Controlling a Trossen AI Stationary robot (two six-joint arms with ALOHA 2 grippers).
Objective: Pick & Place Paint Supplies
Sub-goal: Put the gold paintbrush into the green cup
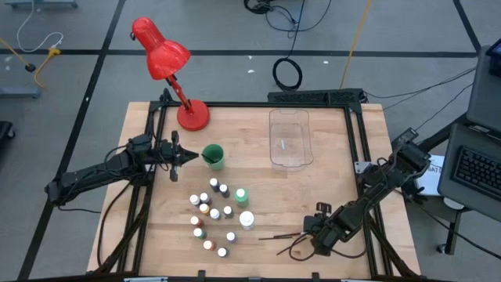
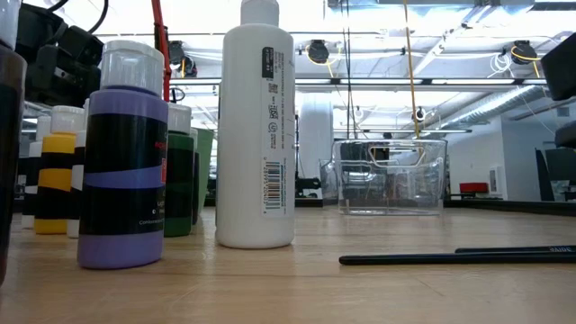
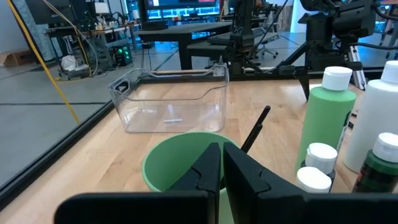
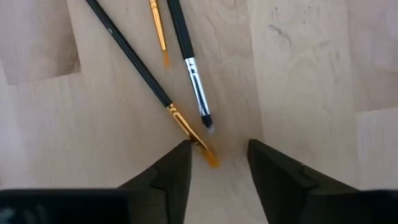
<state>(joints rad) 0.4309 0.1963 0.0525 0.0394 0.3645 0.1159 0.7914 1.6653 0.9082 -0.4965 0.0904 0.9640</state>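
Green cup (image 1: 213, 156) sits just past your left gripper (image 1: 188, 157), fingers closed, while your right gripper (image 4: 217, 163) hangs open over the brushes (image 4: 193, 81).

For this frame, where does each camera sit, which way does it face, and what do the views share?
High: overhead, straight down on the table; both arms show.
Low: table height, level past the white bottle to the clear bin; part of the left arm shows.
Left wrist: over the green cup holding a paintbrush; left claw shut.
Right wrist: down on three paintbrushes; right claw open.
Shared: high, low and left wrist all see the bin.
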